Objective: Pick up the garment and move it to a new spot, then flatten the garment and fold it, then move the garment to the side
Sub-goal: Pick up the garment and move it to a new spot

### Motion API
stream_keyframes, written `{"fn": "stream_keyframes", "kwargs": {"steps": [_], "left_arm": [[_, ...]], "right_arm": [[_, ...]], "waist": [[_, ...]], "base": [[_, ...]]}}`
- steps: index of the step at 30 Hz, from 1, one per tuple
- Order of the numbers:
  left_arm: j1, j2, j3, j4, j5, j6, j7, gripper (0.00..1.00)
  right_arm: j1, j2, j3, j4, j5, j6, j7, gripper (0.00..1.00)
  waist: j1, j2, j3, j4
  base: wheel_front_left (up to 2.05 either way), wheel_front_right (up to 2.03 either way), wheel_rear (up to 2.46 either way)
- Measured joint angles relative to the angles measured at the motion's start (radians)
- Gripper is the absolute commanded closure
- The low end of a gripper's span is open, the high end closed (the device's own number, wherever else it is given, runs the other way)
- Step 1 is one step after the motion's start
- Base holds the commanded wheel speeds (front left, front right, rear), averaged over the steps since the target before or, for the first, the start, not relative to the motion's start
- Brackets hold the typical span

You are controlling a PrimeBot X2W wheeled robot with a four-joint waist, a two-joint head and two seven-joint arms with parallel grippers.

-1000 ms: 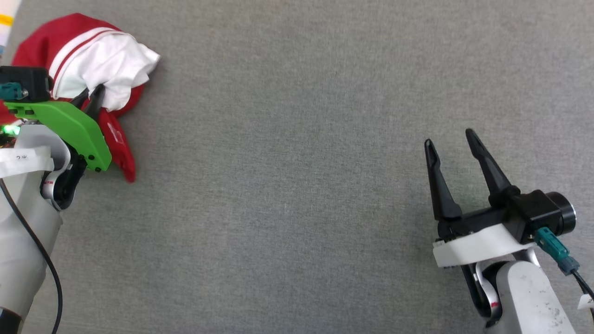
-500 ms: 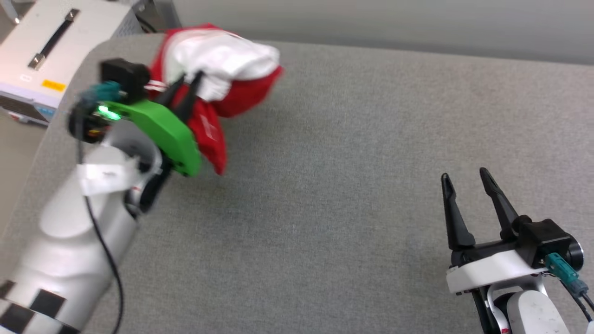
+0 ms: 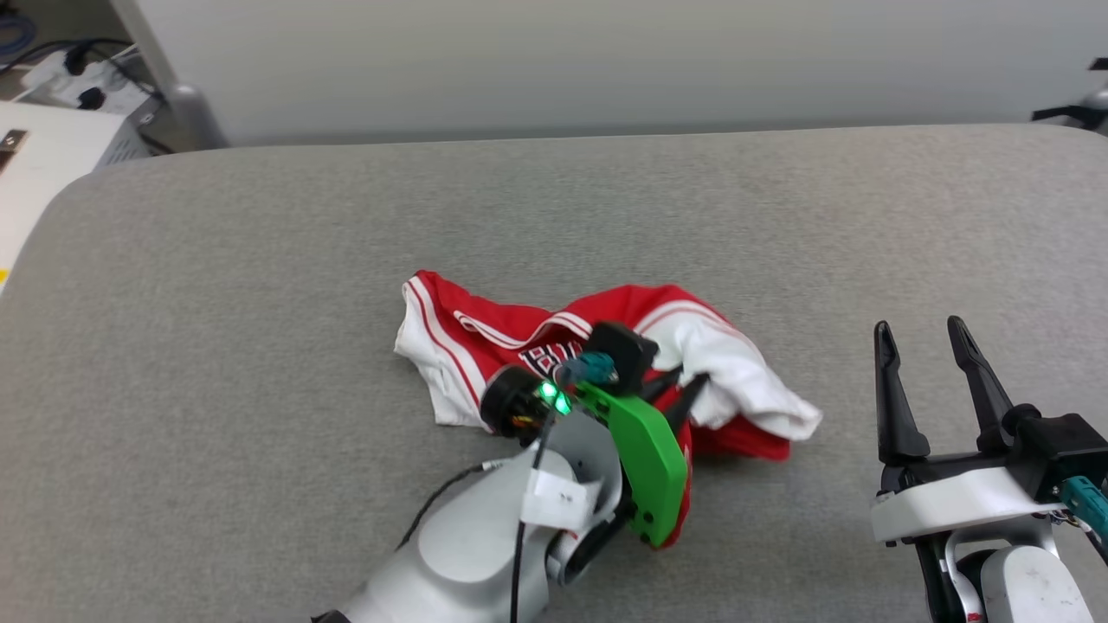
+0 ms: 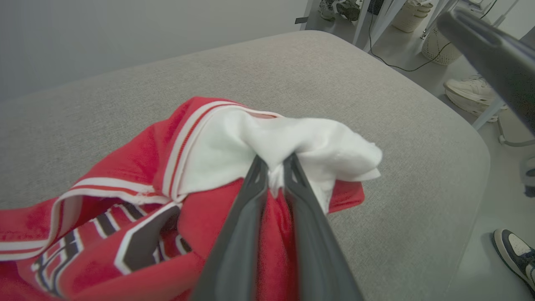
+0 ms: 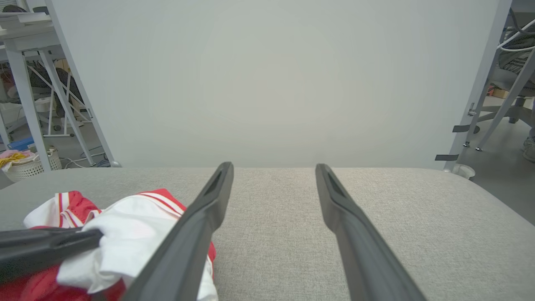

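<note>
On grey padded table (image 3: 260, 260), pinching seemingly limp garment (image 3: 485, 333) by its white sleeve (image 3: 736, 381) with left gripper (image 3: 688, 381), holding right gripper (image 3: 917, 325) spread.

**Left arm, lower centre of the head view**
- left forearm shell (image 3: 467, 554): pale grey, smooth
- black cable (image 3: 518, 536) along the shell
- white tape label (image 3: 558, 499)
- bright green cover plate (image 3: 647, 467)
- left camera block (image 3: 625, 348): black
- left teal connector (image 3: 594, 370)
- two green lights (image 3: 554, 398)
- left jaws: two long matte black fingers (image 4: 238, 234)

**Right arm, lower right of the head view**
- right forearm shell (image 3: 1026, 593): pale grey, scuffed
- white bracket (image 3: 956, 509)
- right camera block (image 3: 1063, 437): black
- right teal connector (image 3: 1087, 504)
- right jaws: two tapered black fingers (image 5: 196, 225), with a slot near each tip
</note>
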Motion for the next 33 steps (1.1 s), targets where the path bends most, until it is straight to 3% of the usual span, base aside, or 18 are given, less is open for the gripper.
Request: {"fn": "stream_keyframes", "kwargs": {"steps": [1,8,14,18,23,27,33], "left_arm": [[0.002,-0.008,-0.021,0.021,0.002,-0.008,0.000,0.00],[0.010,-0.018,-0.089,0.072,-0.010,-0.044,-0.045,0.00],[-0.012,-0.017,-0.052,0.101,-0.025,-0.043,-0.163,0.00],[-0.035,0.025,-0.012,0.099,-0.013,-0.036,-0.225,0.00],[-0.024,0.138,0.089,0.038,0.012,0.010,-0.255,0.00],[0.076,0.221,0.235,-0.119,0.045,0.045,-0.256,0.00],[0.347,0.259,0.426,-0.295,0.113,0.067,-0.256,0.00]], "right_arm": [[0.000,0.000,0.003,0.001,0.000,0.000,0.000,0.00],[0.007,0.000,0.002,0.008,0.005,0.000,0.000,0.00],[0.018,0.000,-0.003,0.022,0.007,0.000,0.000,0.00],[0.033,0.000,0.004,0.023,0.006,0.000,0.000,0.00],[0.061,0.001,0.005,0.025,0.006,0.000,0.000,0.00],[0.079,0.001,0.014,0.023,0.006,0.000,0.000,0.00],[0.103,0.001,0.025,0.022,0.006,0.000,0.000,0.00]], "waist": [[0.0000,-0.0001,-0.001,-0.013],[0.0000,-0.0001,-0.006,-0.054],[0.0000,-0.0001,-0.021,-0.015],[0.0000,-0.0001,-0.039,0.019],[0.0000,-0.0001,-0.069,0.066],[0.0000,-0.0001,-0.093,0.096],[0.0000,-0.0001,-0.116,0.126]], "base": [[0.00,0.00,0.00],[0.00,0.00,0.00],[0.00,0.00,0.00],[0.00,0.00,0.00],[0.00,0.00,0.00],[0.00,0.00,0.00],[0.00,0.00,0.00]]}}
